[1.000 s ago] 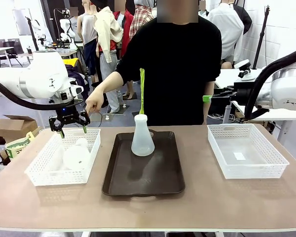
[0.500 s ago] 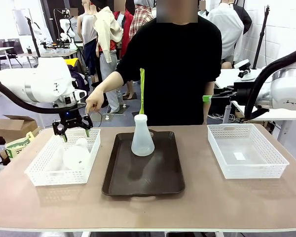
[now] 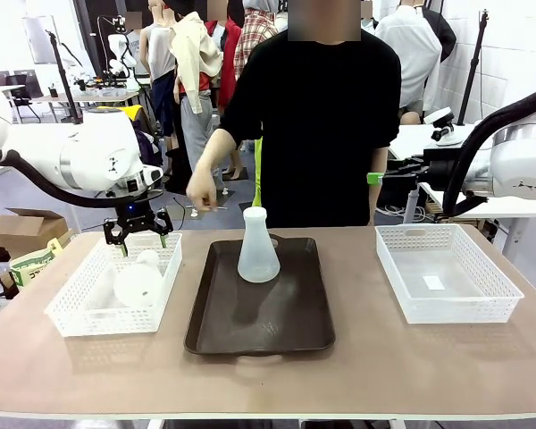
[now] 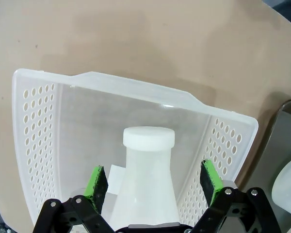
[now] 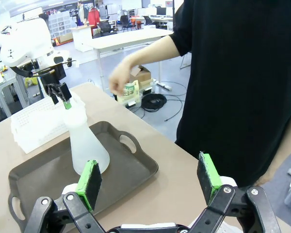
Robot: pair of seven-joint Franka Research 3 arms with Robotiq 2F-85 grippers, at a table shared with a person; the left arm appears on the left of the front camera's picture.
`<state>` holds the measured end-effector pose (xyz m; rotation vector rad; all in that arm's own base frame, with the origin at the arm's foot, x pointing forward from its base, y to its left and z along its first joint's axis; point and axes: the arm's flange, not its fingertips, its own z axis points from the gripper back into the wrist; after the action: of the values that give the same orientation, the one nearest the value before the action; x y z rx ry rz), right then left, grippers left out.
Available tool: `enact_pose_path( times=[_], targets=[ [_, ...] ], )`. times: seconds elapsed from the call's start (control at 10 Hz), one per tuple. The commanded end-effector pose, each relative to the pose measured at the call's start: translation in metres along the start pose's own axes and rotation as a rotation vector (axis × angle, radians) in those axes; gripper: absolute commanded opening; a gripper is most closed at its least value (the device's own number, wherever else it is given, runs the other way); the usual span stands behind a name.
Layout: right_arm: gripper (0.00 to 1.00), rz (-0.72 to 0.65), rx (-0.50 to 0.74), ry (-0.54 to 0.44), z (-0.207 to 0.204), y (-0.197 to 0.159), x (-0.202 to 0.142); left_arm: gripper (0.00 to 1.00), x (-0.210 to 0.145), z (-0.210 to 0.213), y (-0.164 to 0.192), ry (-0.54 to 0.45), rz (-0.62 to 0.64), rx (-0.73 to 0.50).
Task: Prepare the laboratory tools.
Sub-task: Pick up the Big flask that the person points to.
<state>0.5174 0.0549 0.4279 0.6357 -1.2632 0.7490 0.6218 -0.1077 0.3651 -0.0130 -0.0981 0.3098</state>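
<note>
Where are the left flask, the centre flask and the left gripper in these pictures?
left flask [image 4: 149, 138], left wrist view, on its white cap.
centre flask [image 3: 258, 259], front view, on its wide lower body.
left gripper [image 3: 143, 239], front view, midway between its fingertips.

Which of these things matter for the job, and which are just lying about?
Job: standing flask on the tray; second flask in the left basket; open left gripper over it.
Lying about: right basket; cardboard box on the floor.
</note>
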Motion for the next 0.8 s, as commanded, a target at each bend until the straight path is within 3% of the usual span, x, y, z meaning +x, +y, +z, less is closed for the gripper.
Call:
enact_pose_path(
  times=[0.0, 0.5, 0.7],
  targets=[
    [1.0, -0.009, 0.001, 0.012, 0.0, 0.0, 0.001, 1.0, -0.001, -0.008, 0.003, -0.001, 0.0, -0.007],
    [1.0, -0.009, 0.001, 0.012, 0.0, 0.0, 0.001, 1.0, -0.007, -0.023, 0.012, -0.061, 0.004, -0.074],
    [1.0, -0.009, 0.001, 0.012, 0.0, 0.0, 0.001, 1.0, -0.006, -0.03, 0.012, -0.042, 0.01, -0.064]
  ],
)
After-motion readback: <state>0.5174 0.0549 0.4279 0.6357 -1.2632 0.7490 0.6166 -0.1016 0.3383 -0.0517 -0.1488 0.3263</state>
